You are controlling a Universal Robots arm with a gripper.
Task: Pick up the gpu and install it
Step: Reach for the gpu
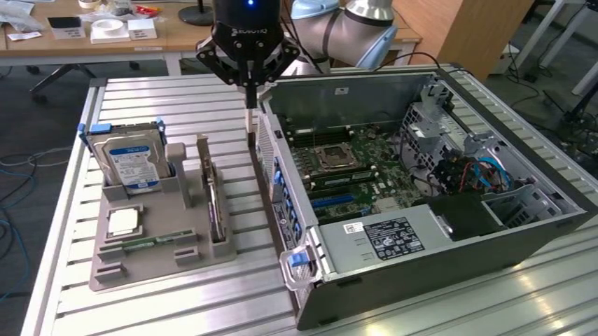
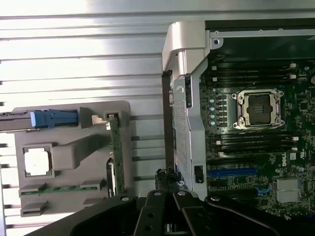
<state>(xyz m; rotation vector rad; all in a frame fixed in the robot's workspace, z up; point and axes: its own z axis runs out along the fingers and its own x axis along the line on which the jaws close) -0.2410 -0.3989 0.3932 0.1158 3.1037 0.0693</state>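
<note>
Tray (image 1: 159, 264) set on counter (image 1: 168, 98), exterior view's left; computer case (image 1: 439, 241) placed right. Hard drive (image 1: 131, 162) stood in tray's far-left slot, gpu (image 1: 217, 210) seated on edge nearest case. Gripper (image 1: 251, 133) positioned above gap between tray and case.

Exterior view: bright, even room light from overhead, shadows soft. Ribs of the metal table (image 1: 159, 105) carry a pale sheen. Inside of the computer case (image 1: 439, 280) sits dimmer, its walls shading the motherboard (image 1: 365, 168). Wrist view: bare table slats beyond the grey tray (image 2: 66, 157) glare pale, rib lines still visible. The case's pale rim glares too. Gripper (image 2: 167, 174) reads as a dark, near-black shape.
</note>
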